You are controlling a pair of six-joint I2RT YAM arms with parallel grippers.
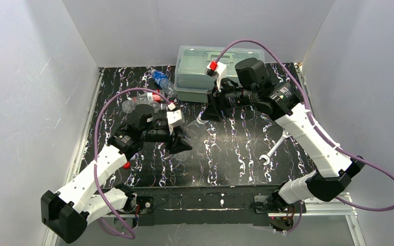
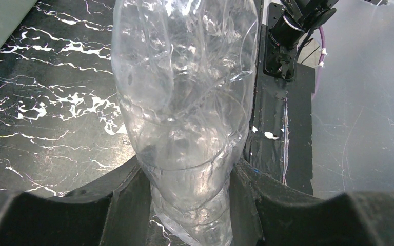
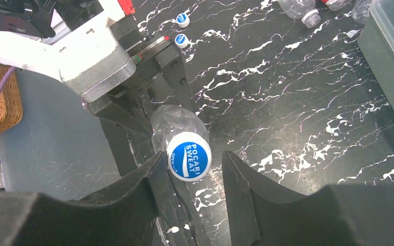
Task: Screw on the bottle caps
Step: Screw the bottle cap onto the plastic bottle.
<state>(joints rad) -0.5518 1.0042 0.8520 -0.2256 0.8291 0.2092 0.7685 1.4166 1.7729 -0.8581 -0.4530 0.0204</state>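
Observation:
A plain clear bottle (image 2: pixel 184 92) is clamped low on its body by my left gripper (image 2: pixel 187 169), which is shut on it above the table; the same bottle (image 1: pixel 191 128) shows faintly between the two grippers. Its neck carries a blue and white cap (image 3: pixel 189 156). My right gripper (image 3: pixel 192 161) straddles that cap, open: the left finger (image 3: pixel 156 169) touches the cap's rim and the right finger (image 3: pixel 233 174) stands a small gap away. Two more blue and white caps (image 3: pixel 182 19) (image 3: pixel 181 39) lie loose on the table. From above, the right gripper (image 1: pixel 205 115) meets the bottle's top.
A blue-label bottle (image 1: pixel 161 79) and a red-label bottle (image 1: pixel 143 100) lie at the back left. A large translucent lidded box (image 1: pixel 213 72) stands at the back centre. A silver wrench (image 1: pixel 274 148) lies right of centre. Off the table is a wicker basket (image 3: pixel 0 102).

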